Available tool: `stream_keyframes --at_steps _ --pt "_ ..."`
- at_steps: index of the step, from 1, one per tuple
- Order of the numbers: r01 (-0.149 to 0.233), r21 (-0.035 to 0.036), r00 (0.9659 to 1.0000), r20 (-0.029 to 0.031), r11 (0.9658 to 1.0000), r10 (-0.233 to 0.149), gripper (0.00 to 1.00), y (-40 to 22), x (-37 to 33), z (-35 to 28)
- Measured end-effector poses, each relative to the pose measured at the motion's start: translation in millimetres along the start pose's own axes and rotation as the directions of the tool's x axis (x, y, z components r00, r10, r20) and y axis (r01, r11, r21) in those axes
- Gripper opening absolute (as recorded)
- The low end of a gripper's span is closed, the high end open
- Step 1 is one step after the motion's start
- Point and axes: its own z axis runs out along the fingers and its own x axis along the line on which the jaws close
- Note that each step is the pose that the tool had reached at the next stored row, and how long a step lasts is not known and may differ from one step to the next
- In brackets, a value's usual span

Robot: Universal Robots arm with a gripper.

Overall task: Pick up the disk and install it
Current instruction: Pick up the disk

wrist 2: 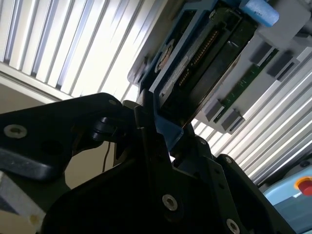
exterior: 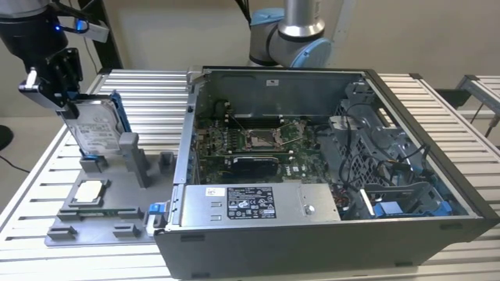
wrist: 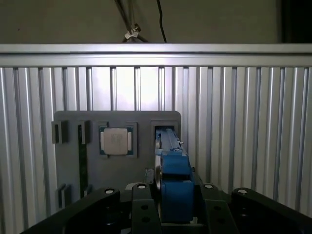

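Gripping the flat silver-grey hard disk [exterior: 93, 130] in its blue plastic carrier by the top edge, we have the black gripper [exterior: 65, 96] with its jaws closed on it, upright at the corner slot of the grey parts tray [exterior: 90, 232], seemingly so it lifts out straight.

The arm [exterior: 301, 14] was a silver-grey tube ending in a rounded joint with a pale blue cap [exterior: 311, 54]. Its wrist [exterior: 31, 32] was a black cylinder with a small blue light [exterior: 58, 26] and a thin cable [exterior: 76, 25] looped beside it. The gripper [exterior: 69, 96] was matt black and blocky, with a whitish tab [exterior: 30, 82] on one side. Round silver screws [wrist: 141, 186] dotted its housing [wrist 2: 146, 195].
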Motion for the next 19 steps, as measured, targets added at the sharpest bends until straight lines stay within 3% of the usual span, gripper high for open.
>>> stream_keyframes --at_steps 19 --pt "0.0 0.0 1.0 0.0001 1.0 0.0 0.0 0.1 -0.2 -26.2"
